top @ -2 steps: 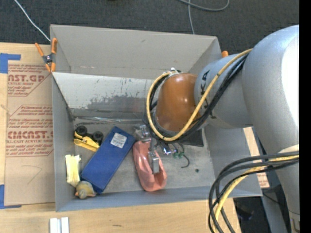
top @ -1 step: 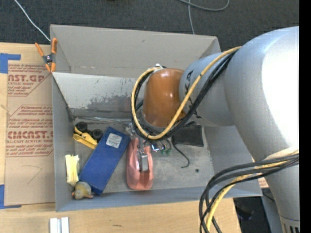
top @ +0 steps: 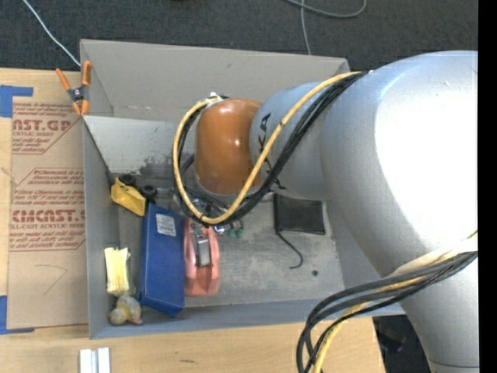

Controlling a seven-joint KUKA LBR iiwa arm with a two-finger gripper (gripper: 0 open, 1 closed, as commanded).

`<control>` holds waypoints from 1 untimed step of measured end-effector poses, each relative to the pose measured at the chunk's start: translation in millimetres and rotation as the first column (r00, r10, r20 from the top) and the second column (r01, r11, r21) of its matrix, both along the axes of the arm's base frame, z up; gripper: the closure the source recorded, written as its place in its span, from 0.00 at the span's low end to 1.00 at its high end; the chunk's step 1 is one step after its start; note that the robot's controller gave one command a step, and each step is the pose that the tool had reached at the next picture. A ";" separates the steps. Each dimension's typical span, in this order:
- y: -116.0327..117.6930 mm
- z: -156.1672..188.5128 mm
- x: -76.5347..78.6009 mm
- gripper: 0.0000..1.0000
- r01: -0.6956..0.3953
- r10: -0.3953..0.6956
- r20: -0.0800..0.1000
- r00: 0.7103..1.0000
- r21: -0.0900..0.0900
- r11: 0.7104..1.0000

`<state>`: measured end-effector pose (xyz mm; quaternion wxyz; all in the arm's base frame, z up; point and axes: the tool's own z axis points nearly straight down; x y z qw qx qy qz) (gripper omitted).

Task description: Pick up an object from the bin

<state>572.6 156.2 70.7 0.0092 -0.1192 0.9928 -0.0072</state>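
The silver arm [top: 404, 177] is the biggest thing in view, coming in from the right with yellow and black cables looped around its orange cover [top: 225, 146]. Under it sits the grey metal bin [top: 210, 72], whose floor is scuffed and speckled. Beyond the bin's far wall is a dark, carpet-like surface with thin cables lying across it.

A blue box [top: 161, 259] lies lengthwise left of centre on the bin floor. A pink, rounded, elongated object [top: 202, 277] lies right beside its right edge, near the front wall. The tool [top: 205, 235] hangs over the pink object's far end, and I cannot tell whether it is spread or pressed together.

A flat black pad [top: 299, 214] with a thin cord lies to the right. A yellow piece [top: 128, 196], a pale yellow block [top: 117, 270] and a small tan lump [top: 124, 311] lie along the left wall.
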 end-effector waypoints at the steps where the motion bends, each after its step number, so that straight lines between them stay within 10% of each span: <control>1: -36.0 7.5 -59.9 1.00 -0.107 0.107 0.051 0.993 0.011 0.994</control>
